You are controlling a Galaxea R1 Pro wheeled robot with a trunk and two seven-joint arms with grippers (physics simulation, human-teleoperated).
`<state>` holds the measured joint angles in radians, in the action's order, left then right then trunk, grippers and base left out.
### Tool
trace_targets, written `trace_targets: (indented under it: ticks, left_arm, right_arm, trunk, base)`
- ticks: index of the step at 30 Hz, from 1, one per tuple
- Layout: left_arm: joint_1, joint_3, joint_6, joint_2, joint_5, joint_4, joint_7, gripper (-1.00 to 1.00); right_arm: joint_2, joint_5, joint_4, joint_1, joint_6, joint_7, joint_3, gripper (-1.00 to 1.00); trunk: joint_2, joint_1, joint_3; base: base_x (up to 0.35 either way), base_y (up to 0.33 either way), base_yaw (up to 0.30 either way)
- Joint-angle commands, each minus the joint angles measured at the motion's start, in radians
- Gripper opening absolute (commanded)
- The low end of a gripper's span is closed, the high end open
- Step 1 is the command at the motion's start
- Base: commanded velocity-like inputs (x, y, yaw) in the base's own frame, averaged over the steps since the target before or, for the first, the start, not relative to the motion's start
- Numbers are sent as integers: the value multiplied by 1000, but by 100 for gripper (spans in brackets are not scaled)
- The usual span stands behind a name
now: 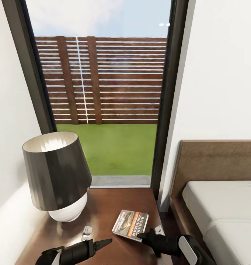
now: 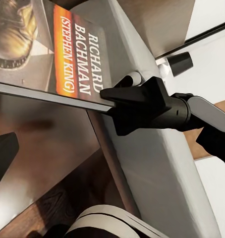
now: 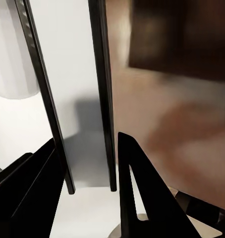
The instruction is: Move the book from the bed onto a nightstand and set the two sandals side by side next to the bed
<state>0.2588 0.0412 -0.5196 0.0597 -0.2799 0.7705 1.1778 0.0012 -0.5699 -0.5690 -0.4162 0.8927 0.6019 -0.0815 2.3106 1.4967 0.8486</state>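
The book (image 1: 131, 222), a thin paperback with an orange band and white lettering, is held above the dark wooden nightstand (image 1: 107, 206) near its front right corner. My right gripper (image 1: 143, 235) is shut on the book's near edge; the left wrist view shows it (image 2: 115, 101) clamped on the book (image 2: 78, 54), and in the right wrist view the book's edge (image 3: 87, 124) runs between the fingers. Over the nightstand's front left my left gripper (image 1: 105, 241) points toward the book, open and holding nothing. The bed (image 1: 221, 209) stands to the right. The sandals are out of view.
A large lamp (image 1: 57, 176) with a dark shade and white base takes up the nightstand's left half. A tall dark-framed window (image 1: 103, 92) stands behind, with white walls on both sides. Two small white parts of my grippers show near the nightstand's front.
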Motion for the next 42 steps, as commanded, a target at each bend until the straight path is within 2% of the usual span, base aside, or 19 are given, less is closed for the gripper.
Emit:
trace_targets:
  ticks: [1,16,18,20,22,29,42]
  left_arm:
    - [0,0,-10,0,-4,0,2,100]
    - [0,0,-10,0,-4,0,2,100]
    - [0,0,-10,0,-4,0,2,100]
    - [0,0,-10,0,-4,0,2,100]
    - [0,0,-10,0,-4,0,2,100]
    - [0,0,-10,0,-4,0,2,100]
    - [0,0,-10,0,-4,0,2,100]
  right_arm:
    - [0,2,0,0,5,2,-3,-100]
    - [0,1,-5,0,7,13,-3,-100]
    - [0,1,-6,0,7,40,-3,-100]
    - [0,2,-5,0,6,116,-1,-100]
    - [0,2,-4,-1,6,150,0,-100]
    - [0,4,-3,0,6,172,0,-100]
    - [0,6,-2,0,5,173,0,-100]
  trunk:
    - [0,0,1]
    - [0,0,1]
    - [0,0,1]
    - [0,0,1]
    - [0,0,1]
    - [0,0,1]
    - [91,50,42]
  base:
    - [0,0,0]
    - [0,0,0]
    - [0,0,0]
    - [0,0,0]
    - [0,0,0]
    - [0,0,0]
    - [0,0,0]
